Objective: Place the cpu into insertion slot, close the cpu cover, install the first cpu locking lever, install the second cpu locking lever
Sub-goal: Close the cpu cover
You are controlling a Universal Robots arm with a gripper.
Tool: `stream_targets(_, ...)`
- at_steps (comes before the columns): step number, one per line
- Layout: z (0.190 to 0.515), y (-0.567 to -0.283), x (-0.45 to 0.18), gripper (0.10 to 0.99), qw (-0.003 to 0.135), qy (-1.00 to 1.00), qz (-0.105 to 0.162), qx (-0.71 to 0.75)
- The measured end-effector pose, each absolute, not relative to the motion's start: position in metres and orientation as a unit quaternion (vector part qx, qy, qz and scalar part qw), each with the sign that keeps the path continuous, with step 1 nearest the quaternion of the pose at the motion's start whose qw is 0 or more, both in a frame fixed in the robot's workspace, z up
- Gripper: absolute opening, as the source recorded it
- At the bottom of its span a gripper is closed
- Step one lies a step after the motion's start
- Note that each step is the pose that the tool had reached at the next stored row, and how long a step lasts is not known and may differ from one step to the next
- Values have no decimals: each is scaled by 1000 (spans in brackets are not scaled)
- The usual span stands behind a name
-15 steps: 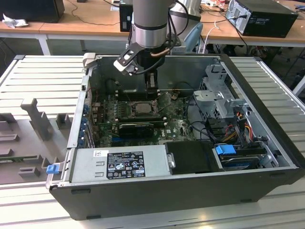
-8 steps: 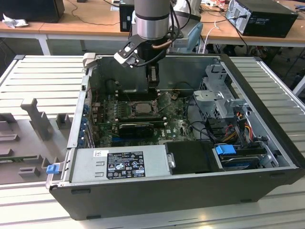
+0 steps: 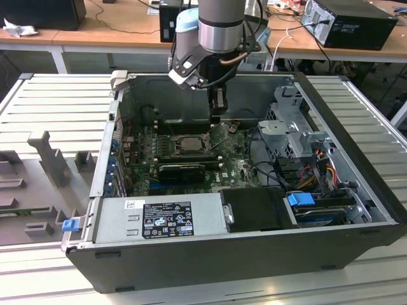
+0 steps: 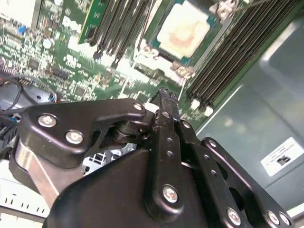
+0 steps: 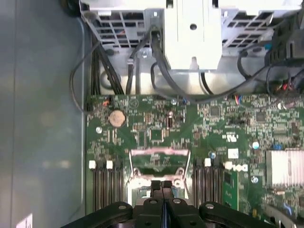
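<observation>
Step, judged: closing cpu cover | gripper pinched together, holding nothing | cpu seated in insertion slot just below gripper | cpu cover tilted up just ahead of gripper | next likely calls for pressing cpu cover flat over cpu

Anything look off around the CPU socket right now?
Nothing looks damaged or spilled. The cpu appears to lie flat in the insertion slot. The one thing that stands out is the cpu cover, tilted up on its hinge rather than closed. The gripper, shut, hangs close above the socket.
</observation>
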State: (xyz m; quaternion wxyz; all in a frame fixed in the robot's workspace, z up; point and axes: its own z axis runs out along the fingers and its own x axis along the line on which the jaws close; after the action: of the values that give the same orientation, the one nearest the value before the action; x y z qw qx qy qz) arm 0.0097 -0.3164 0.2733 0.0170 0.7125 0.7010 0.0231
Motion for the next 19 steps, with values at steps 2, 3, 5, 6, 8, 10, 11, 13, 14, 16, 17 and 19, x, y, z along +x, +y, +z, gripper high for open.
stream_targets(2,273,-316,16,106,17,701,23,713)
stream_targets(3,272,-316,18,106,17,701,23,713)
stream_targets(5,271,-316,22,106,17,701,23,713)
stream_targets(6,271,-316,24,106,17,701,23,713)
stream_targets(8,269,-316,29,106,17,701,23,713)
stream_targets(10,268,-316,34,106,17,701,23,713)
stream_targets(11,267,-316,35,106,17,701,23,712)
stream_targets(13,264,-316,42,106,17,701,22,712)
stream_targets(14,263,-316,45,106,18,701,22,712)
stream_targets(16,261,-316,48,106,18,702,22,712)
stream_targets(17,260,-316,51,106,18,701,22,712)
stream_targets(19,258,-316,54,106,18,701,21,712)
